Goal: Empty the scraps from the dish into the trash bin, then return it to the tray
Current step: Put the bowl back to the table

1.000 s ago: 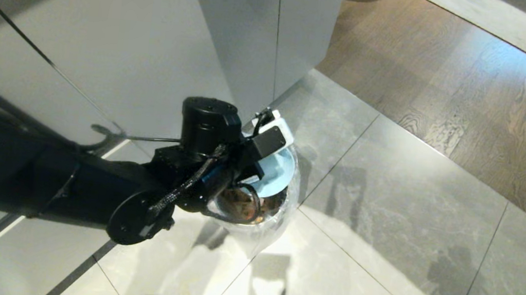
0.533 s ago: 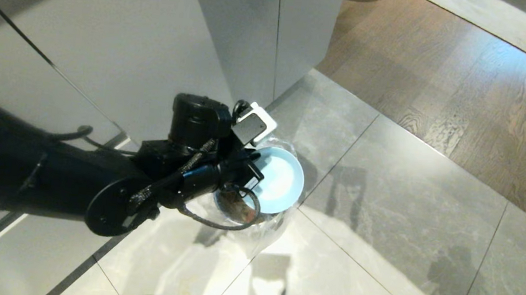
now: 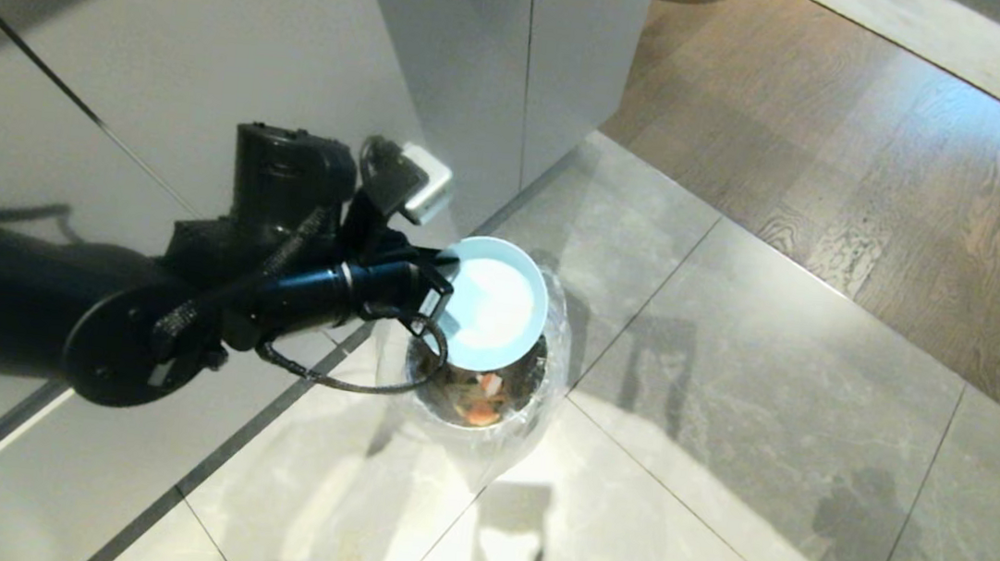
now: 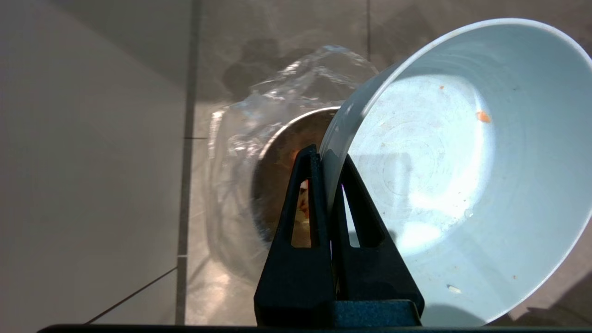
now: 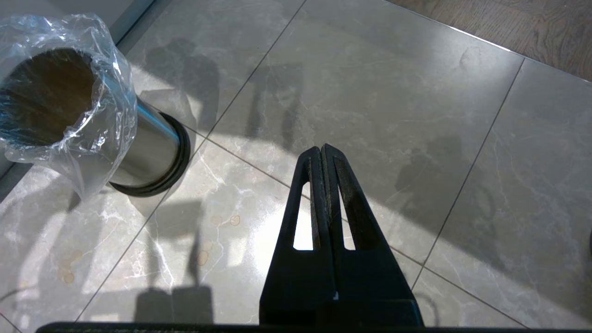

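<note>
The grey tiled floor (image 3: 730,388) filled most of the head view, meeting a wood floor (image 3: 894,155) at the far right and pale cabinet fronts (image 3: 208,55) along the left. The view itself had not shifted since the earlier frames.

The left arm (image 3: 42,307) reached in from the left. A second earlier its wrist hung right over the trash bin (image 3: 474,399) and hid most of the opening; by now it had drawn back toward the cabinets and turned, leaving only part of the bin's mouth open to view.

The trash bin stood on the floor just beside the cabinet base, its clear plastic bag (image 3: 547,360) crinkled over the rim. In the right wrist view its shiny metal side (image 5: 148,152) and dark base showed.

The dish (image 3: 495,303) had been tipped steeply into the bin a second ago; it now sat nearly level above the bin's far rim, inside facing up. The left gripper (image 4: 329,159) was clamped on the dish's rim, one finger inside, one outside. The bowl's inside (image 4: 439,175) held only tiny orange specks.

The scraps (image 3: 483,400) lay inside the bin, orange and pale bits against the dark lining.

The right gripper (image 5: 323,152) hung over bare tiles away from the bin, its fingers pressed together on nothing.
</note>
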